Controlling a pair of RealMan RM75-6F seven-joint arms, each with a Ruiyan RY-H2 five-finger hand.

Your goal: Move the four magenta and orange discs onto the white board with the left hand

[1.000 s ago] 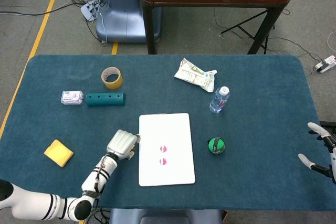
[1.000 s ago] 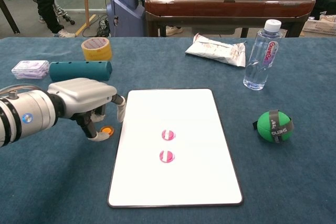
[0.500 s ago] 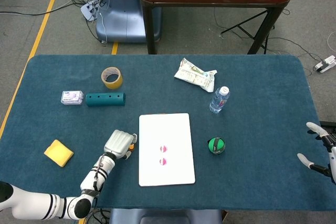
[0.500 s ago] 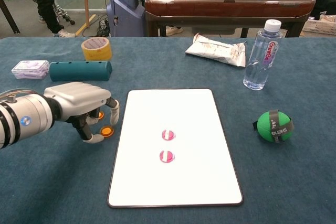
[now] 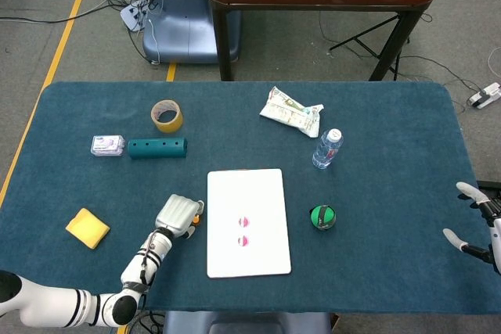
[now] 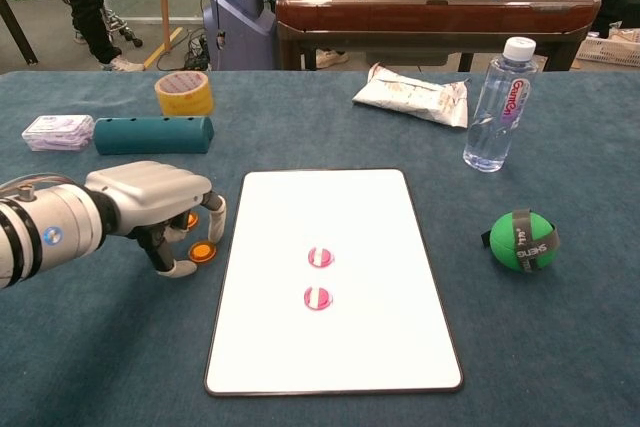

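Left hand (image 6: 150, 205) hovers with fingers (image 6: 214, 215) curled apart, gripping nothing — two orange discs (image 6: 202, 251) lie just under them, beside the white board (image 6: 330, 347); two magenta discs (image 6: 319, 257) rest on it.

Blue table (image 5: 391, 193): board (image 5: 247, 221), tape (image 5: 167, 116), teal block (image 5: 157, 149), sponge (image 5: 87, 228), bottle (image 5: 327, 148), ball (image 5: 322, 217), packet (image 5: 291, 111), orange discs (image 6: 203, 251).

1. We see matt blue cloth on the tabletop (image 6: 560, 347).
2. The board (image 6: 360, 347) looks smooth and white.
3. The left hand (image 6: 150, 192) shows glossy grey plastic.
4. The bottle (image 6: 495, 107) is clear plastic.
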